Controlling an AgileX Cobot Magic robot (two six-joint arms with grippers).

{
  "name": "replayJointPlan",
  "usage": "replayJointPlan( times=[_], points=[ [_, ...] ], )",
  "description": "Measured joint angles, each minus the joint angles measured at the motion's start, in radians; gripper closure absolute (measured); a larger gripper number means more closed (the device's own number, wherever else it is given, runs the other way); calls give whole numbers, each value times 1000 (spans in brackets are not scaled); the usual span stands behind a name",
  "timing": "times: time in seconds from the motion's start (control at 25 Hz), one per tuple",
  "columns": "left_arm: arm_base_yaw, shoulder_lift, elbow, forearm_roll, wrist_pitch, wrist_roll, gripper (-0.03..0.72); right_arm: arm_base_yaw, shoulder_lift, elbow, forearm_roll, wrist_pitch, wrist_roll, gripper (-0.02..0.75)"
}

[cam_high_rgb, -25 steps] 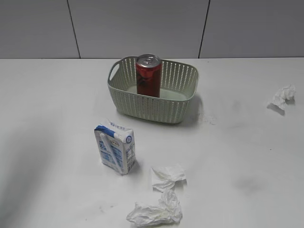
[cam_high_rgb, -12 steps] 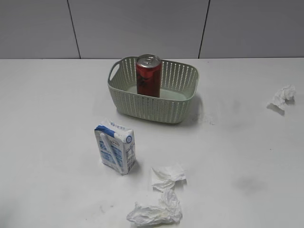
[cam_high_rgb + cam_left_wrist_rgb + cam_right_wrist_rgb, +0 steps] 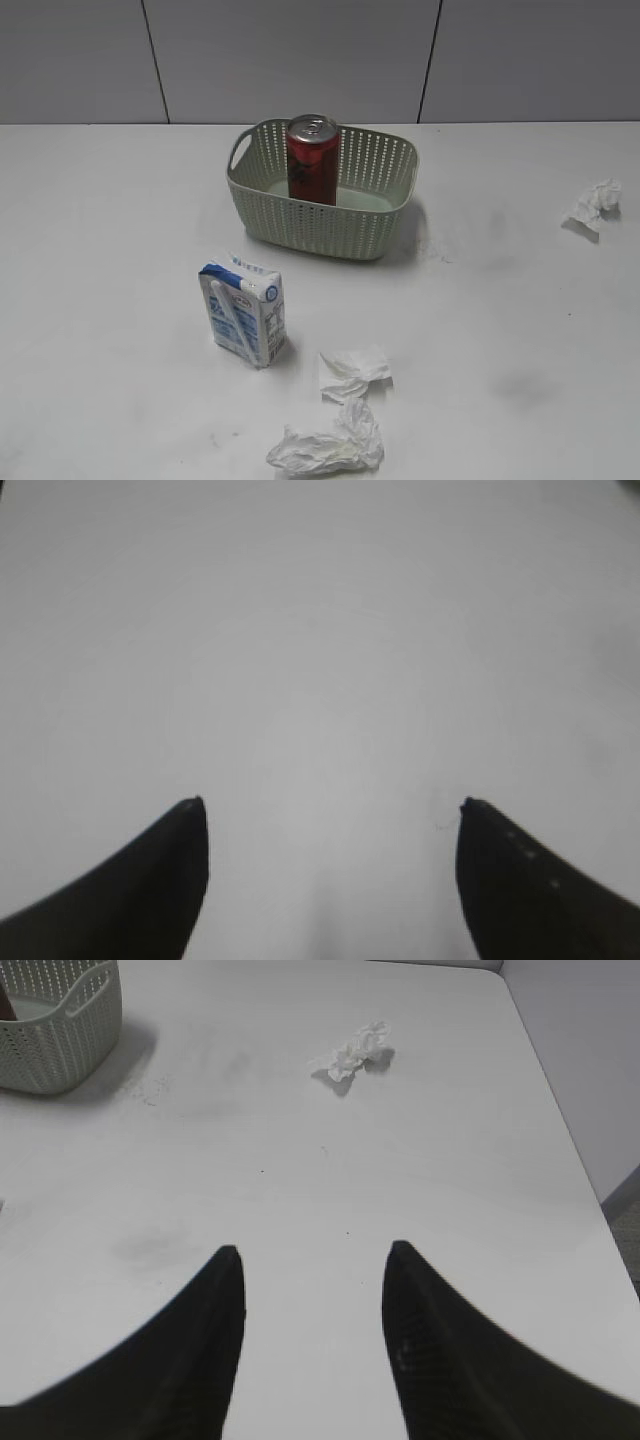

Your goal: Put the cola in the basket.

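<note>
The red cola can (image 3: 313,158) stands upright inside the pale green basket (image 3: 300,222) at the back middle of the table. Neither arm shows in the exterior view. My left gripper (image 3: 330,805) is open and empty over bare white table. My right gripper (image 3: 315,1250) is open and empty over the right part of the table. The basket's corner (image 3: 60,1035) shows at the top left of the right wrist view, with a sliver of the can (image 3: 5,1002) at the frame edge.
A blue-and-white milk carton (image 3: 244,310) stands in front of the basket. Crumpled tissues lie at the front (image 3: 352,372) (image 3: 328,445) and at the far right (image 3: 595,202), the latter also in the right wrist view (image 3: 352,1052). The table's right edge (image 3: 560,1120) is near.
A faint shadow on the table at the left has faded away. The can, basket and carton have not moved.
</note>
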Motion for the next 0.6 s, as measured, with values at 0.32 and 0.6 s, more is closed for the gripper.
replayJointPlan(
  times=[0.32, 0.6],
  points=[
    [0, -224, 2, 11, 2, 0, 99, 0, 0, 0, 0, 0, 0, 389],
    [0, -385, 3, 8, 6, 0, 99, 0, 0, 0, 0, -1, 0, 389]
  ],
)
